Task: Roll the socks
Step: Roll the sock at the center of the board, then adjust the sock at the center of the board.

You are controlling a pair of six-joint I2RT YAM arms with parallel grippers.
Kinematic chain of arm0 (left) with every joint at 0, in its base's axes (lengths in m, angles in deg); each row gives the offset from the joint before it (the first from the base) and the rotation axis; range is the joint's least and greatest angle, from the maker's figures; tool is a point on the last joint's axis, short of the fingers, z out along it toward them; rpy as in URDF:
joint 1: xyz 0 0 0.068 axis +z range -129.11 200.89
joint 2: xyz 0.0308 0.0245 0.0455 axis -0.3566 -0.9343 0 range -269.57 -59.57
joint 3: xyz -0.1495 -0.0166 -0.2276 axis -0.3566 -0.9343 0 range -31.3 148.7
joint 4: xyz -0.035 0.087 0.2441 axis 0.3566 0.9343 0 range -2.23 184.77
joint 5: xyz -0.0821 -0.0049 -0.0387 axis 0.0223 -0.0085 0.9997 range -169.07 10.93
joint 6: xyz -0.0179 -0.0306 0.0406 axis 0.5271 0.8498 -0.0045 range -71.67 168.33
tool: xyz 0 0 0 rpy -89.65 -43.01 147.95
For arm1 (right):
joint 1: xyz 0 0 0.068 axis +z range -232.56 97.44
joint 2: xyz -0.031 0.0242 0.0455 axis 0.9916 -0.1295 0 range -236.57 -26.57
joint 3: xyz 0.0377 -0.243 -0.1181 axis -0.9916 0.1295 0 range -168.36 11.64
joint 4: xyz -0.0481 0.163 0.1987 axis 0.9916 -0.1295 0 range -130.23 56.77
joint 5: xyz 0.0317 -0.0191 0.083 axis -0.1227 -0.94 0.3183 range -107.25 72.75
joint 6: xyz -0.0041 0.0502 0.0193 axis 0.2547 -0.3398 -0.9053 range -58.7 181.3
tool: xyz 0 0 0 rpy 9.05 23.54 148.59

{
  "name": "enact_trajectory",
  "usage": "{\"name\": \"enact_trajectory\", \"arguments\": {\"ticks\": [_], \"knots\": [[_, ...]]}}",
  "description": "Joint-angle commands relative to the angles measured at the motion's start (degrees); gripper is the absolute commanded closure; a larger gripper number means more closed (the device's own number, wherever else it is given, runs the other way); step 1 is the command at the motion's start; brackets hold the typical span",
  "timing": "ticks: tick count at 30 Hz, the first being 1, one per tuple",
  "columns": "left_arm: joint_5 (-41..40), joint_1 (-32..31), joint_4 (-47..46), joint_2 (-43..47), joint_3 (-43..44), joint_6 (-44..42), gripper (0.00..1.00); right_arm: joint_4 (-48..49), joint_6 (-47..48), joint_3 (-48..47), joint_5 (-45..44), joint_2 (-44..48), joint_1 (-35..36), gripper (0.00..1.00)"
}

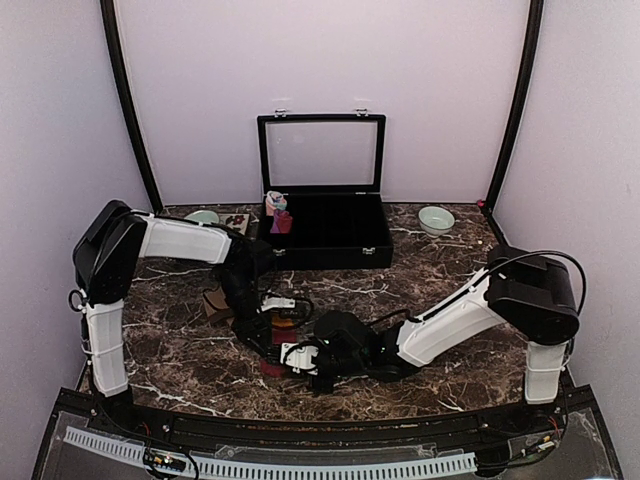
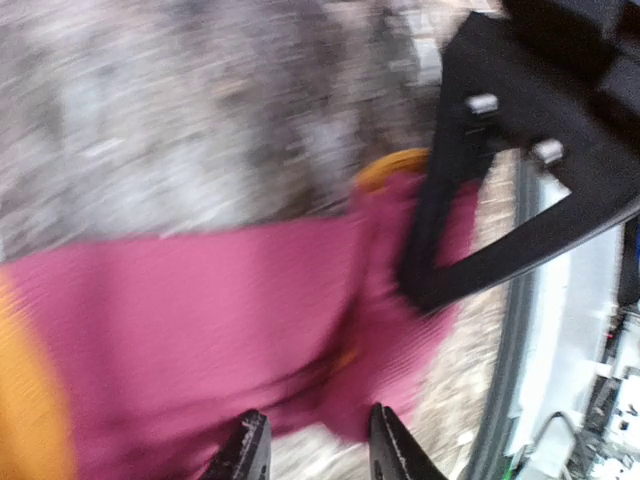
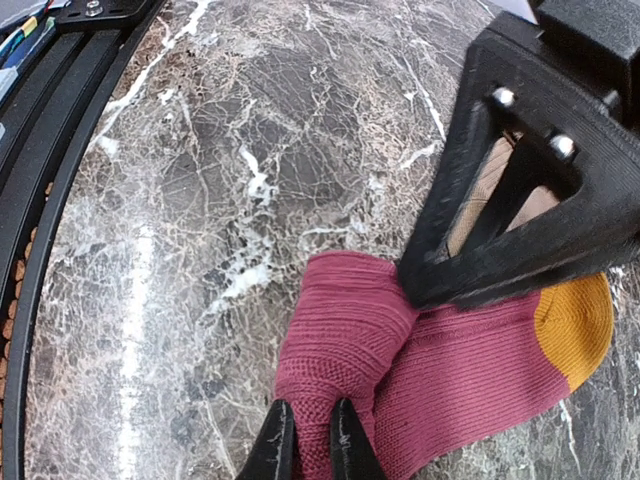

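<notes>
Here, right gripper point(image 3: 310, 442): jaws nearly together, nipping a raised fold of the red-maroon sock point(image 3: 450, 370) at its near edge. Cloth bunches between the fingers point(image 3: 275, 445). The rest of the sock spreads away from them on the marble table point(image 3: 200, 180), with the orange toe point(image 3: 575, 325) at the far right end.

Next, the left gripper point(image 2: 315, 450): its own view is badly motion-blurred. The jaws stand a little apart, with the sock's edge just ahead of the tips. Whether the pads touch cloth, cannot tell. Seen from the right wrist, one left finger point(image 3: 580, 240) comes down onto the sock just beyond the pinched fold, touching it.

Overhead, both grippers meet over the sock near the front of the table, a little left of centre. The tan-brown sock point(image 1: 215, 302) lies apart to the left, beside the left forearm. A black case point(image 1: 325, 240), lid up, stands at the back, with a pale bowl point(image 1: 436, 220) to its right.
</notes>
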Motion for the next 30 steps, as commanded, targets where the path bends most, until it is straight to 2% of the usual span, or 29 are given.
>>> {"name": "enact_trajectory", "arguments": {"ticks": [1,9,20,25,30], "knots": [[-7.53,2.12,-2.76,2.77,-0.62,1.84,0.63,-10.99,-3.50,3.44,2.64,-3.87,0.47,1.00],[-7.07,4.05,-3.16,3.04,0.82,2.33,0.63,-13.82,-8.62,4.89,2.26,-3.95,0.20,1.00],[-6.75,1.48,-8.59,-2.27,7.30,6.32,0.63,-16.94,-13.57,10.34,1.67,1.26,-0.04,1.00],[-7.87,0.45,-7.39,-2.10,7.57,5.63,0.64,-20.61,-14.71,9.25,1.35,1.34,0.01,1.00],[-7.92,0.45,-9.26,0.47,3.65,5.69,0.64,-25.22,-14.62,4.65,2.43,-1.95,-0.04,1.00]]}}
